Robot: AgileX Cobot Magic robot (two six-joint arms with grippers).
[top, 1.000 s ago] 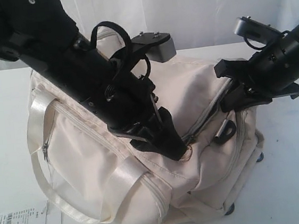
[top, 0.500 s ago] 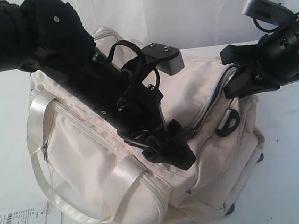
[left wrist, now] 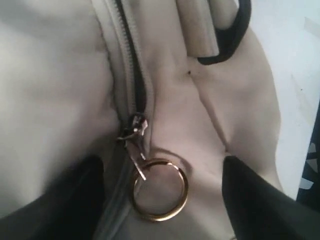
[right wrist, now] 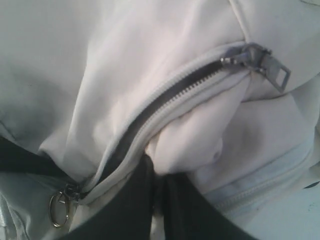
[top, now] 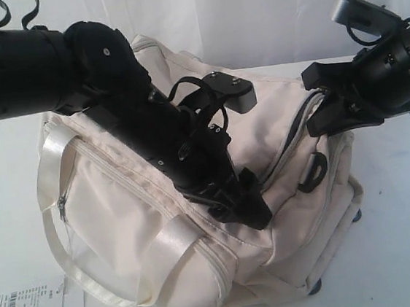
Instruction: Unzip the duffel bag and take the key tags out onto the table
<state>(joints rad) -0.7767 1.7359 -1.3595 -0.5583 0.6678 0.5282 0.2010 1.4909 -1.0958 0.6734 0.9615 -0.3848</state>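
Observation:
The cream duffel bag [top: 122, 199] lies on the white table [top: 404, 235], its top zipper [right wrist: 170, 95] still mostly closed. In the left wrist view a gold ring [left wrist: 160, 189] hangs from the zipper slider [left wrist: 135, 127]. My left gripper [left wrist: 162, 170] stands open over it, one black finger [left wrist: 75, 200] on either side of the ring, neither touching it. From outside, that gripper [top: 249, 211] presses down on the bag's top. My right gripper [top: 323, 115] is shut on a fold of bag fabric [right wrist: 190, 140] at the zipper's other end, near a second slider [right wrist: 250, 57]. The key tags are hidden.
White paper price tags [top: 30, 304] with a barcode lie at the front left of the table. A shiny ribbon handle [top: 50, 177] loops down the bag's side. A black strap ring [top: 311, 173] hangs below the right gripper. A pale curtain backs the scene.
The right gripper has lifted the bag's end upward and then held still. The left arm has swung lower and its gripper has slid a little along the bag top.

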